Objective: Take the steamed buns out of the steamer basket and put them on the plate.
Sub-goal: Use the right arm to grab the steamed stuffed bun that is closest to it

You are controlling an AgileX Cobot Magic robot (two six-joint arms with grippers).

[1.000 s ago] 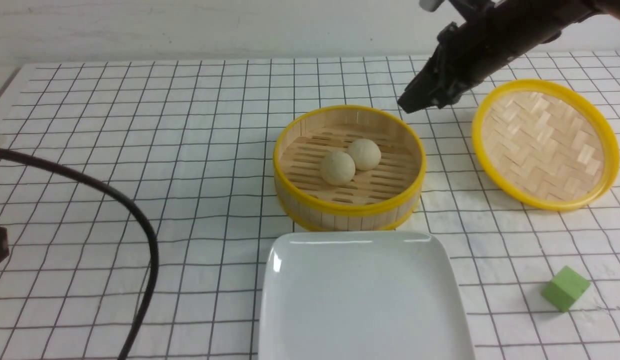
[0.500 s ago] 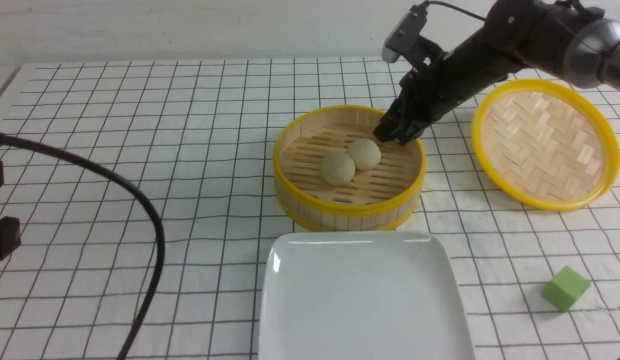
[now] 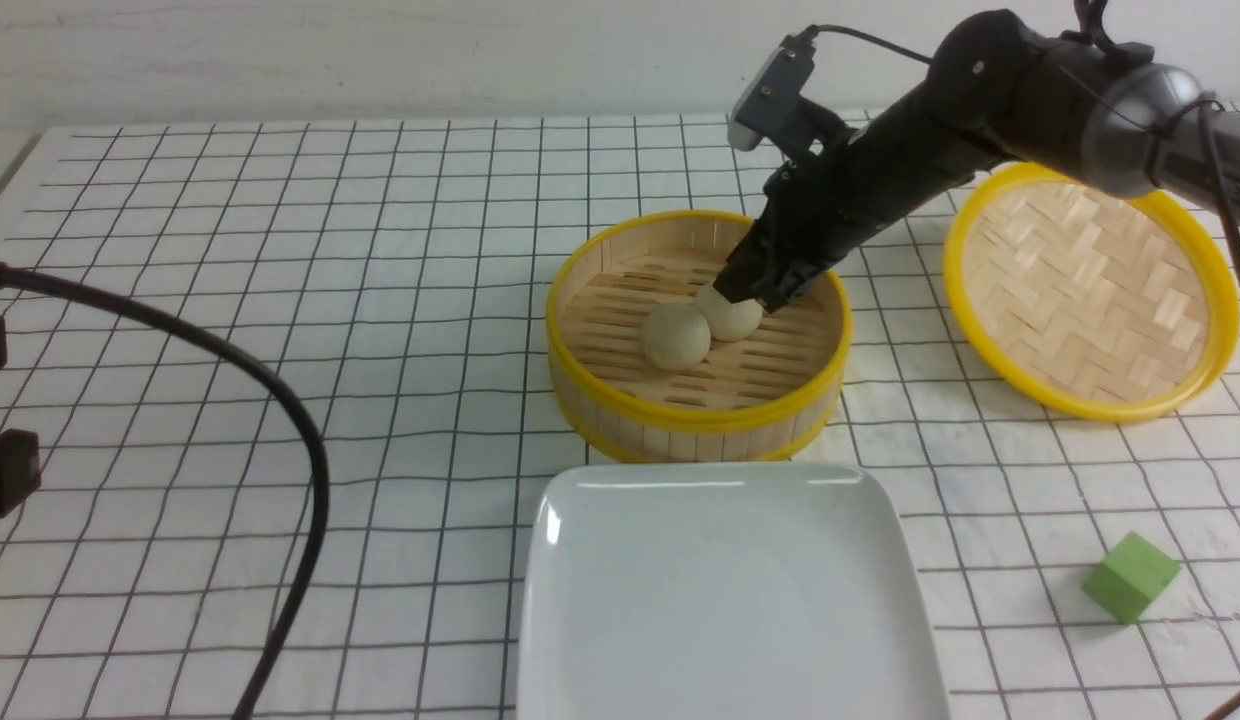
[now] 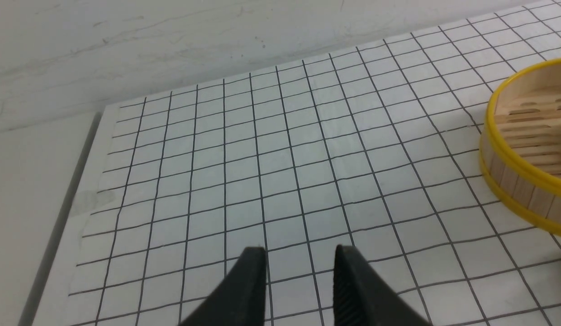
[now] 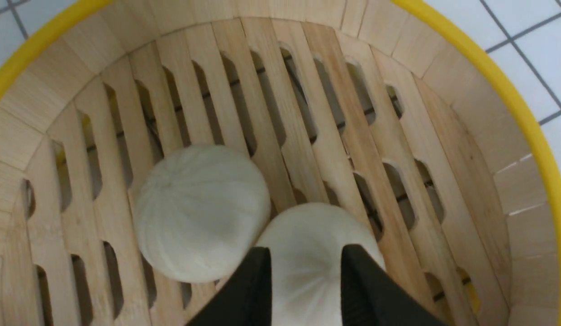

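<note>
Two pale steamed buns lie touching on the slatted floor of the steamer basket (image 3: 700,420), at the table's middle. The nearer bun (image 3: 675,338) lies free. My right gripper (image 3: 745,295) reaches down into the basket from the far right, and its open jaws hang just over the top of the farther bun (image 3: 735,320). The right wrist view shows the black fingertips (image 5: 258,271) on either side of that bun's (image 5: 307,235) crown, with the other bun (image 5: 201,213) beside it. The white plate (image 3: 730,590) lies bare in front of the basket. My left gripper (image 4: 301,253) stands open over the grid cloth, far to the left.
The woven bamboo lid (image 3: 1090,290) lies upside down to the right of the basket. A green cube (image 3: 1130,577) sits near the front right. A black cable (image 3: 300,470) arcs across the left side. The basket's yellow rim (image 4: 511,154) shows in the left wrist view.
My right arm has come down and leftward from above the basket's far rim into the basket, onto the farther bun. The buns have not moved. The left gripper shifted slightly at the left edge.
</note>
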